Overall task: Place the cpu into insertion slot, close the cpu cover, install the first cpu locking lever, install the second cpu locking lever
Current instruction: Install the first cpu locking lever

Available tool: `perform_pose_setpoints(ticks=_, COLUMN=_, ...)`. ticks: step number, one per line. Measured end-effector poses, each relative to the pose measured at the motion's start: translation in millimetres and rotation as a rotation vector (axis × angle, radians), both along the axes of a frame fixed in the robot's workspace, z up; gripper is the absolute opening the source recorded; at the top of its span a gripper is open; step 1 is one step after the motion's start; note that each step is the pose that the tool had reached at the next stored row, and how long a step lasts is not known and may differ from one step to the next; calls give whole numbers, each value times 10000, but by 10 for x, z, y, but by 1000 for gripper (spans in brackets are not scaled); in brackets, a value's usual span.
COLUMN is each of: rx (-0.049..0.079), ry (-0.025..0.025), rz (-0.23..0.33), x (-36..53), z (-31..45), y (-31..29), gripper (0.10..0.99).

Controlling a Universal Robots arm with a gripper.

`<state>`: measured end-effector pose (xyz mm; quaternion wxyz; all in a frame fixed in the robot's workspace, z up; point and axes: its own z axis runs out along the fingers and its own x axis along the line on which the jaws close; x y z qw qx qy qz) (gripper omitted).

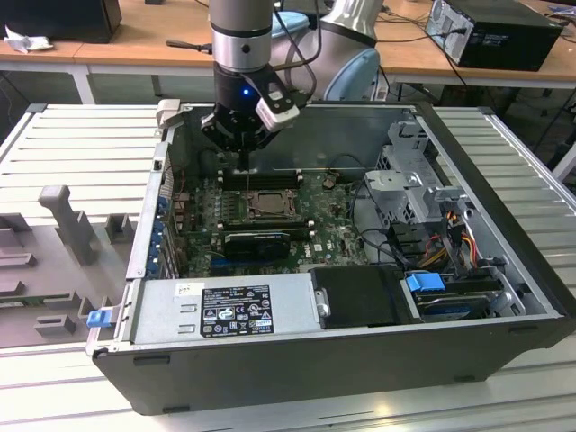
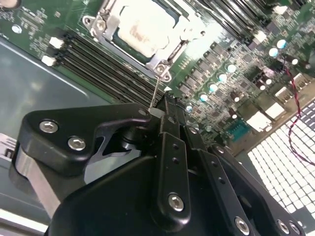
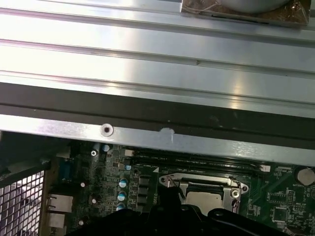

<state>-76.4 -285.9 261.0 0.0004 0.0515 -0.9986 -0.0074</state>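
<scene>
- An open computer case [image 1: 315, 369] is laid on its side on a ribbed metal bench [image 1: 81, 135].
- A green motherboard [image 1: 342, 236] is seen on the case floor, and black memory slots [image 2: 98, 59] are mounted on it.
- A silver power supply [image 1: 225, 310] is set along the near wall, with a blue latch [image 1: 97, 317] at the corner on the exterior view's left.
- A grey drive cage [image 1: 409, 180] and coloured cables [image 1: 450, 236] are grouped at the exterior view's right.
- A grey moulded fixture [image 1: 63, 225] is placed beside the case.
- A black computer tower [image 1: 495, 31] is kept on a wooden bench [image 1: 144, 31] behind.

cpu cover [image 3: 197, 179] around the pale cpu [image 3: 203, 199]
</scene>
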Motion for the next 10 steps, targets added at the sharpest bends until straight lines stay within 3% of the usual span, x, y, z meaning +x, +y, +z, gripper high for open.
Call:
perform_pose_setpoints(ticks=8, rx=2, ry=5, rz=1, x=187, z=-18, y=0, gripper=106)
perform_pose_setpoints(ticks=10, rx=99, ry=7, rz=0, x=198, z=-19, y=-1, gripper=106)
